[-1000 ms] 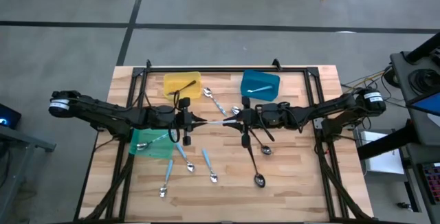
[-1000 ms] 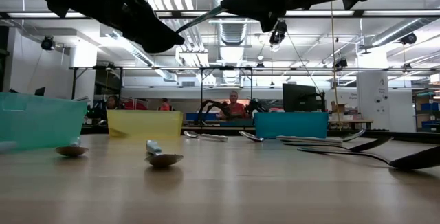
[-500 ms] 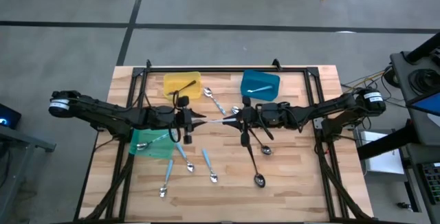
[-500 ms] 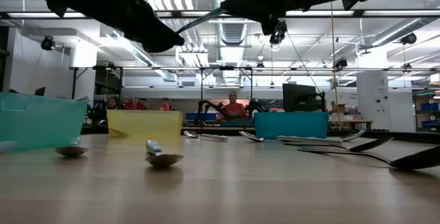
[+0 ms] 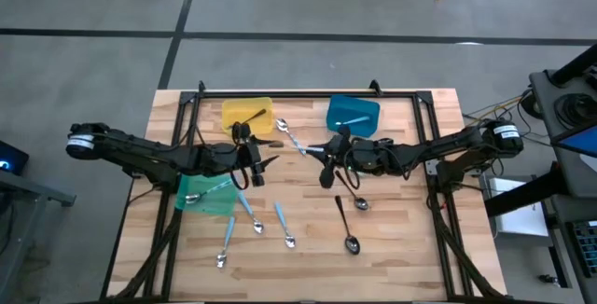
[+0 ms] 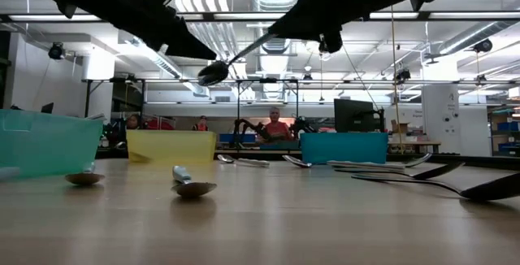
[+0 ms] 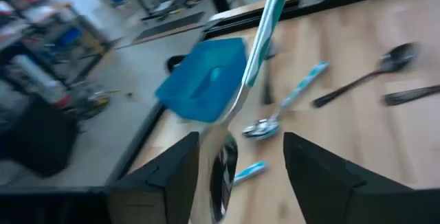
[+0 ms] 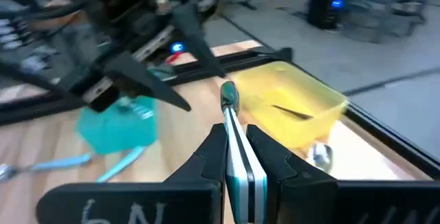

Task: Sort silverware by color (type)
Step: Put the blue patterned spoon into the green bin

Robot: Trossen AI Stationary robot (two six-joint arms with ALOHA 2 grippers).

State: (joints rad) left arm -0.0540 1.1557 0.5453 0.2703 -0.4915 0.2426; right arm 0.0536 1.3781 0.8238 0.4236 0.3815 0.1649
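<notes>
The right end effector (image 8: 237, 157) is clamped shut on the light blue handle of a slim spoon with a silver bowl (image 8: 229, 97), holding it in the air above the middle of the wooden bench (image 5: 401, 248), bowl toward the left arm. The left end effector (image 7: 240, 165) stands wide open, holding nothing, just beside that bowl. More silver, blue-handled and dark spoons lie scattered on the bench near the yellow plastic bin (image 5: 245, 114), blue plastic bin (image 5: 354, 113) and green plastic bin (image 5: 207, 195).
</notes>
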